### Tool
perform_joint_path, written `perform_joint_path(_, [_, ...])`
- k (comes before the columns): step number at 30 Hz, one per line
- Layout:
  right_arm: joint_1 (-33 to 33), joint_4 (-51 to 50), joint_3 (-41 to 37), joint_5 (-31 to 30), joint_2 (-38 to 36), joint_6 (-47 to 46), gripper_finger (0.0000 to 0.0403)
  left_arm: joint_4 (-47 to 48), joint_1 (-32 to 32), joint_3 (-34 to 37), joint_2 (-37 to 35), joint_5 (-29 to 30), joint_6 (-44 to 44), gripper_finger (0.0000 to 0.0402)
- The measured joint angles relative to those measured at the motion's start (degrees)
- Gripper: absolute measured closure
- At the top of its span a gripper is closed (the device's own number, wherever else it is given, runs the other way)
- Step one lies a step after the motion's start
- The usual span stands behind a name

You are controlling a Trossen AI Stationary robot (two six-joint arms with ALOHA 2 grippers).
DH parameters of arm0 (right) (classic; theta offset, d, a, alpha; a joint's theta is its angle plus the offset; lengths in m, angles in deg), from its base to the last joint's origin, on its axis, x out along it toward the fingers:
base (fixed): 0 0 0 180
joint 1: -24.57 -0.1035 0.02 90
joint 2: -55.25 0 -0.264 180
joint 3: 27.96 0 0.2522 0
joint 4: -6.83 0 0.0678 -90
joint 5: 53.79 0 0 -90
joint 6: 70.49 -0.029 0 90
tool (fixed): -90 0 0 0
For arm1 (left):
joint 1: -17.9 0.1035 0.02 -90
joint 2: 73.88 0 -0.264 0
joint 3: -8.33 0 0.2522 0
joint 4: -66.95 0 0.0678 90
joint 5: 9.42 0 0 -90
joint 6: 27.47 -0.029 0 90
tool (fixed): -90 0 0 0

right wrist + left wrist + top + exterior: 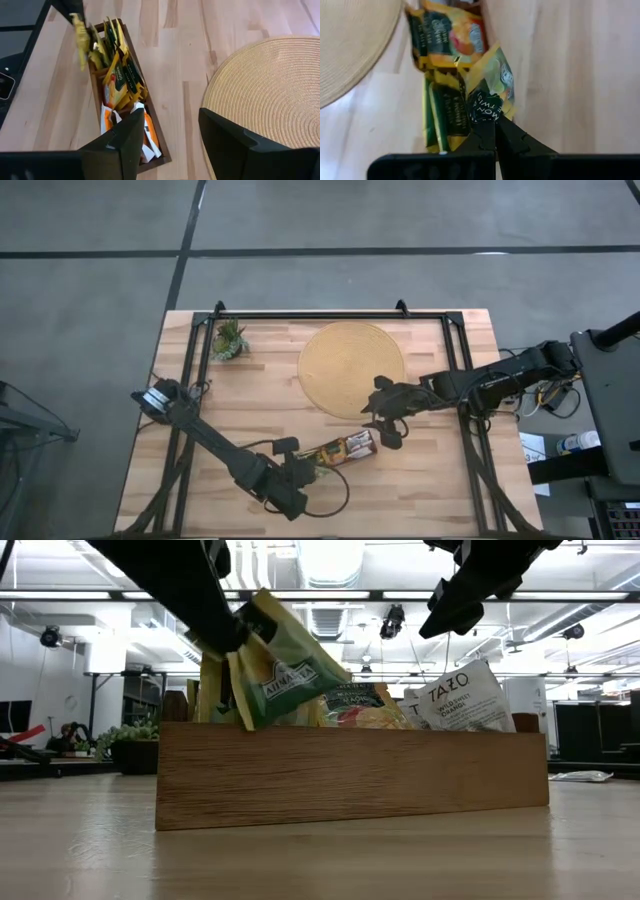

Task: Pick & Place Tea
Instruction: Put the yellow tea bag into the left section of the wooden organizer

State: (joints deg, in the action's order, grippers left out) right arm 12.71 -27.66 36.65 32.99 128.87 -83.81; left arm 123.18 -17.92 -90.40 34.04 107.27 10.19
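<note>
Several tea sachets (122,82), mostly yellow, stand on edge in a dark oblong tray (350,775) near the table's front edge. My left gripper (495,120) is over the tray's left end, shut on one yellow-and-green tea sachet (285,675). That sachet also shows in the right wrist view (80,35). My right gripper (167,135) hangs open above the tray's right end (372,448), beside the round woven mat (350,365). Nothing is between its fingers. My left gripper pinches the sachet's dark printed corner (485,107) between its two fingers. The fingers slant down from above. The sachet is tilted, with its lower edge (250,720) level with the tray's top rim. Whether it still touches the other sachets I cannot tell.
A small green spiky plant (229,340) stands at the far left of the table. A black frame (330,315) runs around the work area. Bare wood lies in front of the tray and to the left of the mat.
</note>
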Motion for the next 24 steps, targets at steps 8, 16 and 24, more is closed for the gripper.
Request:
perform_joint_path(8, [0.0,-0.03,-0.29,0.04,0.04,-0.04,0.022,8.17,-0.04,-3.61,0.72,4.06,2.57,0.0401])
perform_joint_path(16, [0.0,-0.04,-0.38,0.08,0.04,-0.02,0.0218,12.77,-0.02,-3.92,0.95,4.08,3.02,0.0401])
perform_joint_path(24, [0.0,-0.04,-0.42,0.1,0.04,-0.02,0.0219,14.29,0.08,-3.94,4.22,1.12,2.31,0.0401])
